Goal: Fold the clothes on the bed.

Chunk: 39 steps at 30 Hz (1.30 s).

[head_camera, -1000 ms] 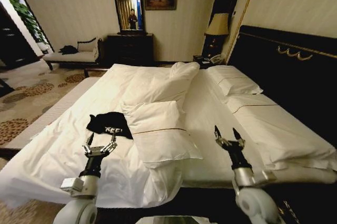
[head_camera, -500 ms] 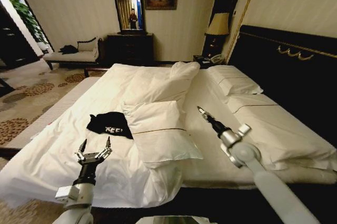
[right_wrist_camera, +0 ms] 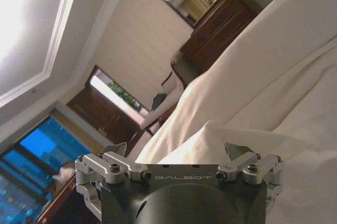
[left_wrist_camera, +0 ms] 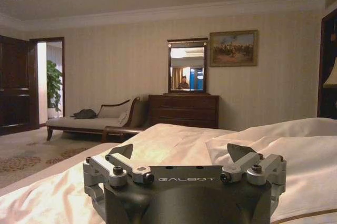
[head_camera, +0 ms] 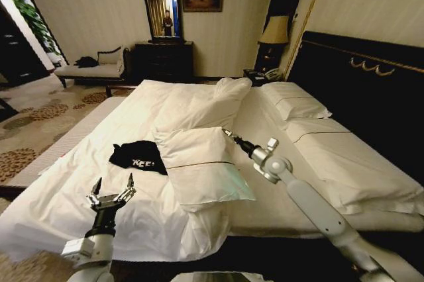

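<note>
Black T-shirt (head_camera: 139, 157) lay on bed (head_camera: 79, 183), approx 1 o'clock of left gripper (head_camera: 111, 188), held open and empty. Right gripper (head_camera: 229, 134), spread, was at pillow (head_camera: 199, 166) corner; pillowcase could be snagged instead.

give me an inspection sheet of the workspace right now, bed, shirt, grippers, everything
surface: bed with white duvet, rumpled at the near edge, dark headboard on the right
job's things: black T-shirt lies crumpled, unfolded, on the duvet beside the loose pillow; white lettering partly visible
clutter: loose pillow in mid-bed; more pillows by the headboard
grippers: left gripper open, above the near duvet edge, short of the T-shirt; right gripper reaches across to the loose pillow's far corner, fingers open in its wrist view
cables: nothing seen
surroundings: dresser with mirror, chaise, bedside lamp, patterned carpet
</note>
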Available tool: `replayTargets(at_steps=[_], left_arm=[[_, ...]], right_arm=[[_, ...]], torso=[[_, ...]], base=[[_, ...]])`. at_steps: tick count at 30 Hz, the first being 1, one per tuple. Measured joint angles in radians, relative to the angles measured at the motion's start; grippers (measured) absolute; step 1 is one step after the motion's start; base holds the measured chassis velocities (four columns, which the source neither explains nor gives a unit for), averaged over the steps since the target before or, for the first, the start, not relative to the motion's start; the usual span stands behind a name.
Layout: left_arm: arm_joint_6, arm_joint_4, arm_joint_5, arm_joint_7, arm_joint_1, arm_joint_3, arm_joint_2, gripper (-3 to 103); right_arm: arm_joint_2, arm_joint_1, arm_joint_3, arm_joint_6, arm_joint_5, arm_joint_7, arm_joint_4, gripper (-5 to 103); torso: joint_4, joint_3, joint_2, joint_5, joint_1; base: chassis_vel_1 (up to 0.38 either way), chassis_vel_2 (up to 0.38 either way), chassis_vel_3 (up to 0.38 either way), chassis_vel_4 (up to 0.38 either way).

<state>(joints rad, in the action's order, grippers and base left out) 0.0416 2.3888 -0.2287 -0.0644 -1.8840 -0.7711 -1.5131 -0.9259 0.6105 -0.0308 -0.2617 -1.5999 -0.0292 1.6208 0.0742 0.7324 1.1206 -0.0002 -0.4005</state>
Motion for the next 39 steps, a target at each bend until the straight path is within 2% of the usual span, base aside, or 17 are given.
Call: replayTargets(at_steps=[5, 12, 22, 23, 25, 26, 27, 29, 32, 34, 35, 36, 38, 39], left_arm=[[0.000, 0.001, -0.005, -0.001, 0.001, -0.012, 0.001, 100], [0.000, 0.001, -0.011, -0.002, 0.001, -0.024, 0.003, 100], [0.005, 0.001, -0.026, -0.003, -0.006, -0.056, 0.005, 100], [0.006, 0.001, -0.029, -0.003, -0.008, -0.063, 0.005, 100], [0.007, 0.002, -0.031, -0.003, -0.009, -0.067, 0.005, 100], [0.007, 0.002, -0.032, -0.003, -0.010, -0.069, 0.005, 100], [0.011, 0.002, -0.037, -0.003, -0.012, -0.076, 0.004, 100], [0.012, 0.002, -0.038, -0.003, -0.013, -0.078, 0.004, 100], [0.019, -0.001, -0.046, -0.003, -0.016, -0.090, 0.003, 100], [0.020, -0.003, -0.049, -0.003, -0.016, -0.092, 0.003, 100], [0.020, -0.006, -0.052, -0.003, -0.016, -0.094, 0.004, 100], [0.020, -0.008, -0.054, -0.003, -0.014, -0.096, 0.004, 100], [0.020, -0.009, -0.055, -0.003, -0.013, -0.096, 0.004, 100], [0.020, -0.011, -0.056, -0.003, -0.011, -0.096, 0.005, 100]], right_arm=[[-0.016, -0.051, -0.061, -0.032, 0.000, -0.031, -0.045, 100], [-0.032, -0.079, -0.087, -0.041, -0.013, -0.034, -0.073, 100], [-0.085, -0.132, -0.143, -0.049, -0.014, 0.018, -0.125, 100], [-0.100, -0.150, -0.154, -0.050, -0.011, 0.026, -0.140, 96], [-0.106, -0.159, -0.160, -0.051, -0.008, 0.029, -0.147, 96], [-0.111, -0.166, -0.165, -0.052, -0.004, 0.031, -0.153, 91], [-0.124, -0.188, -0.182, -0.057, 0.013, 0.039, -0.175, 80], [-0.127, -0.193, -0.186, -0.058, 0.016, 0.041, -0.179, 80], [-0.138, -0.213, -0.200, -0.065, 0.035, 0.066, -0.196, 65], [-0.139, -0.215, -0.202, -0.066, 0.041, 0.074, -0.198, 65], [-0.141, -0.218, -0.203, -0.066, 0.048, 0.086, -0.202, 54], [-0.142, -0.220, -0.203, -0.067, 0.052, 0.095, -0.203, 48], [-0.142, -0.220, -0.203, -0.067, 0.053, 0.099, -0.204, 48], [-0.142, -0.221, -0.203, -0.067, 0.056, 0.107, -0.204, 42]], torso=[[0.0000, 0.000, 0.000, 0.0001, 0.000], [0.0001, 0.000, 0.000, 0.0001, 0.000], [0.0001, 0.000, 0.000, 0.0001, 0.000], [0.0001, 0.000, 0.000, 0.0002, 0.000], [0.0000, 0.000, 0.000, 0.0000, 0.000], [0.0000, 0.000, 0.000, 0.0000, 0.000], [0.0000, 0.000, 0.000, 0.0001, 0.000], [0.0000, 0.000, 0.000, 0.0001, 0.000], [0.0000, 0.000, 0.000, 0.0002, 0.000], [0.0000, 0.000, 0.000, 0.0003, 0.000], [0.0001, 0.000, 0.000, 0.0002, 0.000], [0.0000, 0.000, 0.000, 0.0002, 0.000], [0.0000, 0.000, 0.000, 0.0002, 0.000], [0.0000, 0.000, 0.000, 0.0002, 0.000]], base=[[0.000, 0.000, 0.000, 0.000], [0.000, 0.000, 0.000, 0.000], [0.000, 0.000, 0.000, 0.000], [0.000, 0.000, 0.000, 0.000], [0.000, 0.000, 0.000, 0.000], [0.000, 0.000, 0.000, 0.000], [0.000, 0.000, 0.000, 0.000], [0.000, 0.000, 0.000, 0.000], [0.000, 0.000, 0.000, 0.000], [0.000, 0.000, 0.000, 0.000], [0.000, 0.000, 0.000, 0.000], [0.000, 0.000, 0.000, 0.000], [0.000, 0.000, 0.000, 0.000], [0.000, 0.000, 0.000, 0.000]])
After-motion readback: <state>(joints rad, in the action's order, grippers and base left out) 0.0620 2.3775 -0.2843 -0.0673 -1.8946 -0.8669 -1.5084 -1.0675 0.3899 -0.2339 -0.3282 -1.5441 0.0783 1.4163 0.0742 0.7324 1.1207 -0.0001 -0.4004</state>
